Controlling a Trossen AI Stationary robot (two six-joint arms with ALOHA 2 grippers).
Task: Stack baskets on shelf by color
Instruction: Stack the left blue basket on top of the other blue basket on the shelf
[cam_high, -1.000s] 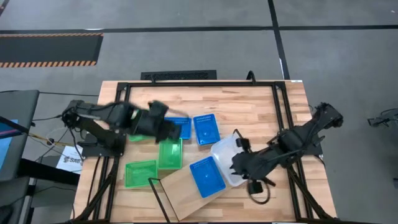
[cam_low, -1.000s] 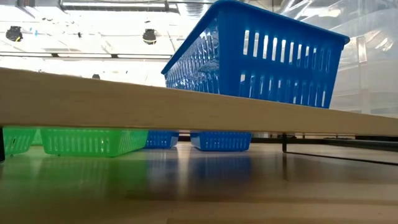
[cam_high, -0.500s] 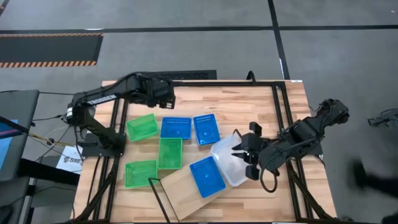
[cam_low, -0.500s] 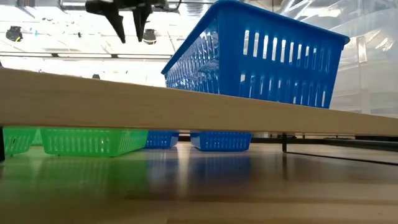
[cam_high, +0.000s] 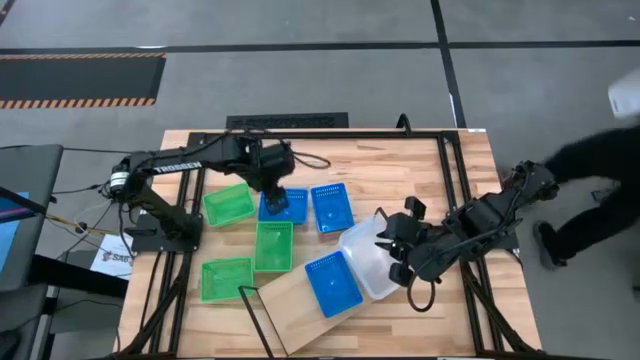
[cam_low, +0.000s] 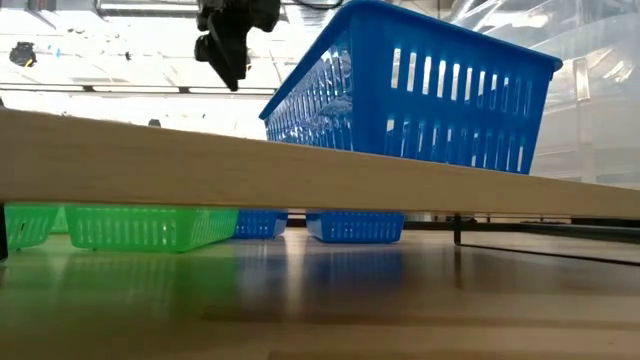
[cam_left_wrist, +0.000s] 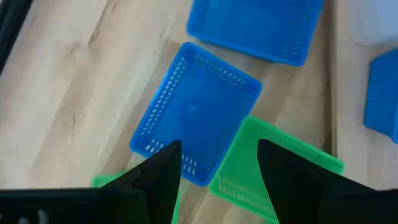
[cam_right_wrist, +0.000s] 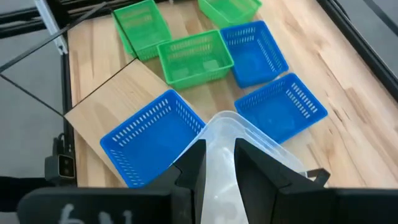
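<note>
since the earlier frame the left gripper (cam_high: 277, 190) has swung from the table's far edge to above a loose blue perforated plastic basket (cam_high: 284, 205), fingers apart, holding nothing; the long light-wood shelf plank (cam_high: 292, 296) carries one blue basket (cam_high: 333, 284); the right gripper (cam_high: 392, 249) hovers part open above the clear translucent basket (cam_high: 366, 255) beside it; three green baskets (cam_high: 273, 246) and two blue remain unstacked.
</note>
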